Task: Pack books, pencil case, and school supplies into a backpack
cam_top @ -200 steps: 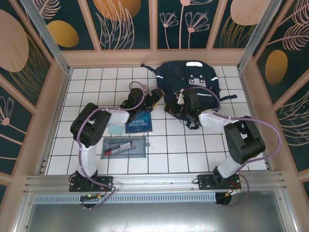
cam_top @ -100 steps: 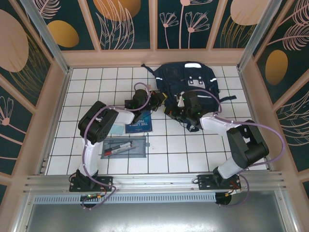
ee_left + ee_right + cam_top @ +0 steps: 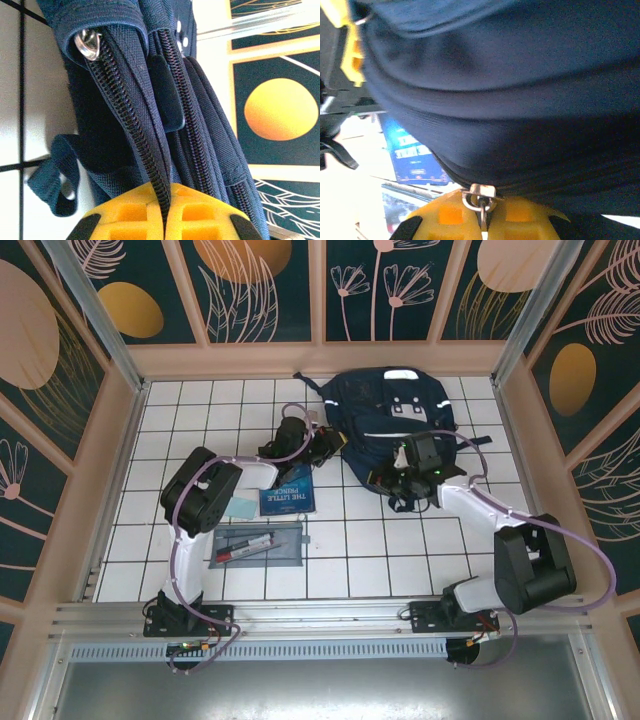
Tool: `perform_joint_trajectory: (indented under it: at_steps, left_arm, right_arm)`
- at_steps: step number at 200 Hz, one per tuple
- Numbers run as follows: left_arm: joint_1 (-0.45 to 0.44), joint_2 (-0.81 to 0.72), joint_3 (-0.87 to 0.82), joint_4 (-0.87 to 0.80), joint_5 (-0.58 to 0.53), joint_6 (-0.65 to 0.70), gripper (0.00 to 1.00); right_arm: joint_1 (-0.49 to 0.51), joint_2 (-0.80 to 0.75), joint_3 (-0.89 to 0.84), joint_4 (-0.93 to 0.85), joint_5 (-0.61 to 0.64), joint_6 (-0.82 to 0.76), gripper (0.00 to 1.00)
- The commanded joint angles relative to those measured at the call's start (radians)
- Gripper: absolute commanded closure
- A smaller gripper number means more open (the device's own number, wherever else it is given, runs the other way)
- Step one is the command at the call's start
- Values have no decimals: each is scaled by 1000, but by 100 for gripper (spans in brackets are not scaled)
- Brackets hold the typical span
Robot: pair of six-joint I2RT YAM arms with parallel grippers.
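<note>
**Zip check, navy backpack (image 3: 390, 405)**

Noted left gripper (image 3: 165, 210) pinched shut on zipper track (image 3: 127, 110) of backpack; right gripper (image 3: 481, 220) clamped on metal zipper pull (image 3: 479, 192). Read "THE LITTLE PRINCE" on blue book (image 3: 291, 497) beside backpack; grey pencil case (image 3: 262, 545) nearer bases.

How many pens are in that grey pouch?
2, both in the pencil case: a black pen on the far side, a red pen beside it, nearer. More may be hidden.

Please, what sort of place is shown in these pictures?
Probably a staged robot test cell, not a real classroom: a white tiled table boxed in by printed wall panels, the left arm and right arm bolted to a metal rail, and a backpack laid out.
</note>
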Motion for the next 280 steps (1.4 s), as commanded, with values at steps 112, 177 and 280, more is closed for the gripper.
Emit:
perform_joint_trajectory:
  at_steps: [112, 177, 280]
  left_arm:
    - [105, 24, 115, -96, -6, 133, 100]
    - [105, 234, 481, -245, -19, 147, 65]
    - [142, -272, -13, -435, -127, 326, 2]
  right_arm:
    - [-292, 20, 56, -189, 69, -298, 100]
    - [-20, -3, -33, 103, -181, -35, 100]
    - [100, 359, 283, 463, -169, 110, 100]
